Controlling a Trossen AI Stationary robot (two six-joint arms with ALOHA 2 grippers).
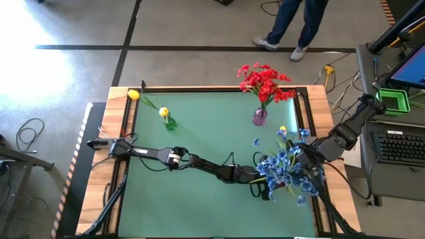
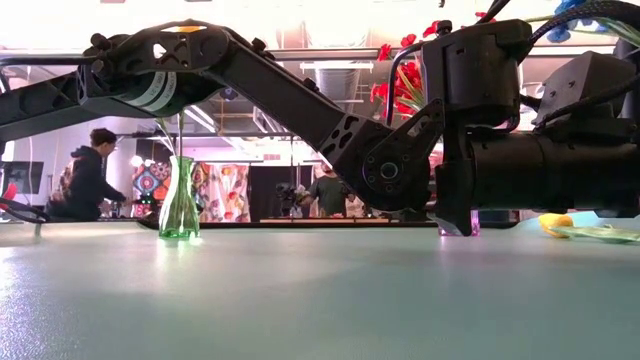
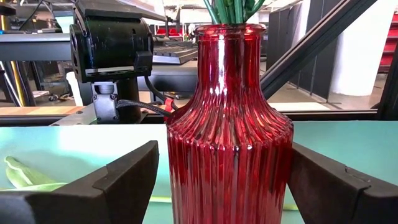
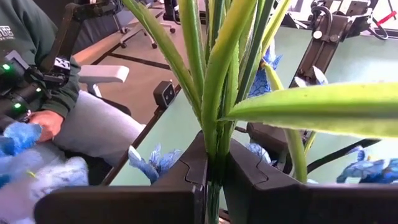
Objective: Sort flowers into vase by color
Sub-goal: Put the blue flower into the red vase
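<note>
A red ribbed glass vase stands on the green table with green stems in its neck, under a bunch of blue flowers. My left gripper reaches level across the table and has the vase between its fingers. My right gripper hangs above the bunch, shut on the blue flowers' stems. Red flowers stand in a purple vase. Two yellow flowers stand in a green vase. My left gripper comes level from the table's left side, one finger on each side of the red vase's belly. That finger meets the wall; whether the other finger touches, I cannot tell. The vase stands upright on the table. My right gripper pinches several green stems between its two fingers. The stems run on past the fingertips. The blue blooms spread out below and around the gripper.
A third yellow flower lies near the purple vase. A leaf lies on the table beside the left gripper. A seated person is off the front edge and a keyboard off the right edge.
</note>
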